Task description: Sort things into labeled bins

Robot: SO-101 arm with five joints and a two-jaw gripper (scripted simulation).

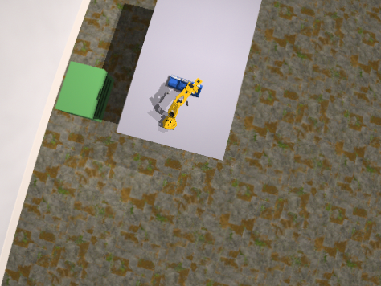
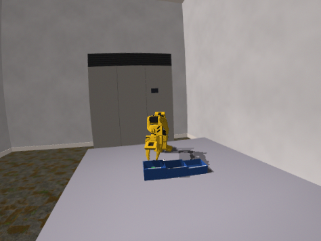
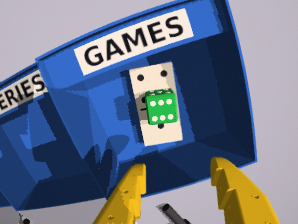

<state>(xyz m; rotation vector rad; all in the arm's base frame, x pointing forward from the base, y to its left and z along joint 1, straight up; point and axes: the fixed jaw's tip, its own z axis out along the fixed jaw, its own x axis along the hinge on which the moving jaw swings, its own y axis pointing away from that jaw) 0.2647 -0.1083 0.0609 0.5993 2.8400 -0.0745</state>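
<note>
A row of three joined blue bins stands on the table. In the wrist view the nearest bin carries the label GAMES. Inside it a green die lies on a white domino. My yellow gripper hangs above the near edge of this bin. Its fingers stand apart with nothing between them. The neighbouring bin has a label ending in "ERIES". A small dark bolt-like thing lies on the table below the fingers.
The grey table is long. A green cabinet stands on the floor beside its left edge.
</note>
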